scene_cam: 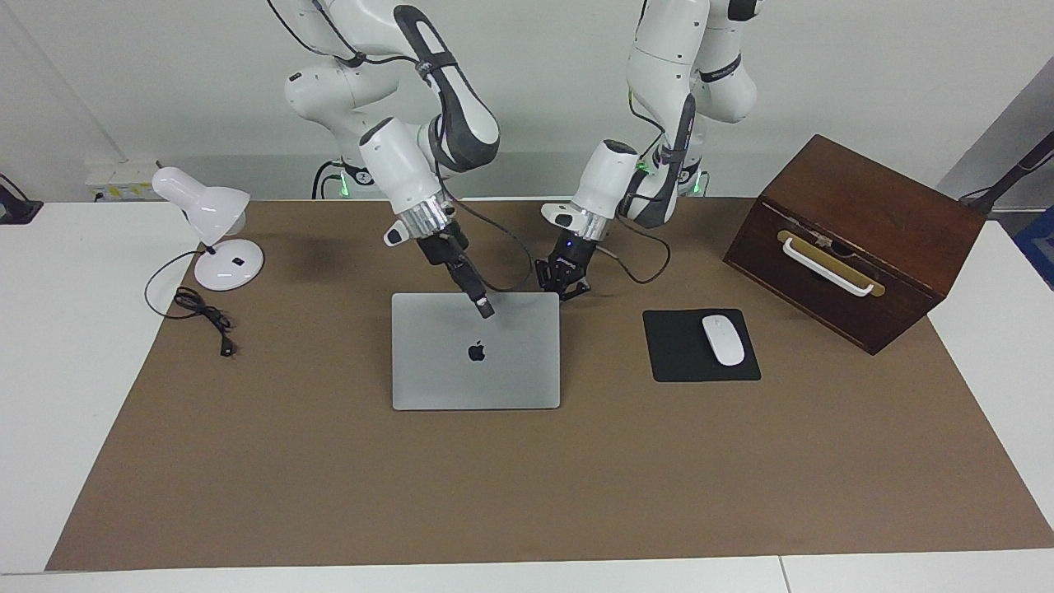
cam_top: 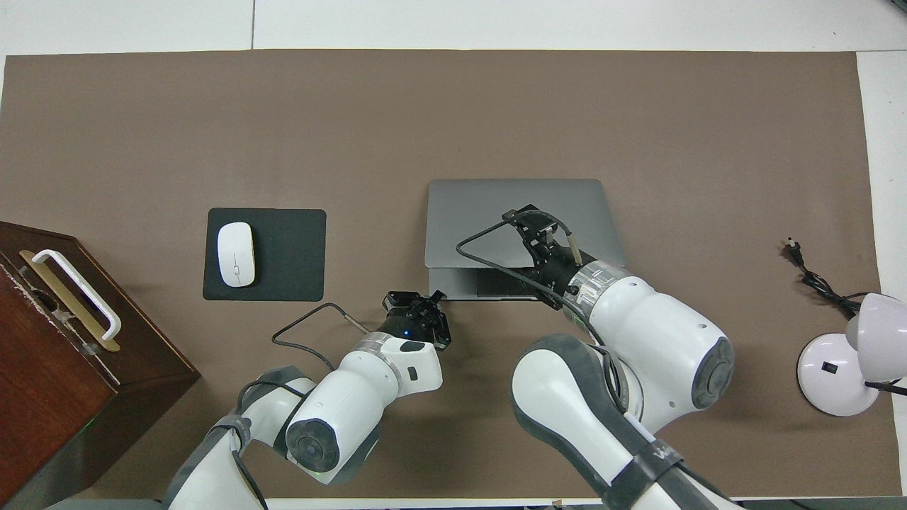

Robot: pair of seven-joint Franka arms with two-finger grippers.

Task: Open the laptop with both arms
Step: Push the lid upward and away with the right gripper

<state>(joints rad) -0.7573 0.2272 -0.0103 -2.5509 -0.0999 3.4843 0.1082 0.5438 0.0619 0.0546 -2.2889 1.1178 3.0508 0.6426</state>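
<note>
A silver-grey laptop point(scene_cam: 475, 352) lies at the centre of the brown mat on the desk point(scene_cam: 49, 329), its lid raised well up, partly open, at the edge nearest the robots; in the overhead view a strip of the base shows below the lid, the inside too dark to make out. The right hand point(scene_cam: 484, 309) comes down from the upper left of the facing frame, its narrow black fingers open and their tips over the lid near that raised edge, above the dark apple logo point(scene_cam: 476, 352). The left hand point(scene_cam: 563, 287) sits low at the laptop's upper right corner in the facing view (whether it touches the machine cannot be told), its fingers spread. From overhead, the right arm's white bulk covers the laptop's lower right corner. At mid-right of the facing frame a white mouse point(scene_cam: 723, 339) rests on a black mouse pad point(scene_cam: 679, 358), beside a brown wooden box point(scene_cam: 865, 214) with a white handle. A white desk lamp point(scene_cam: 210, 222) stands at the upper left, its black cord point(scene_cam: 202, 313) trailing onto the mat.
</note>
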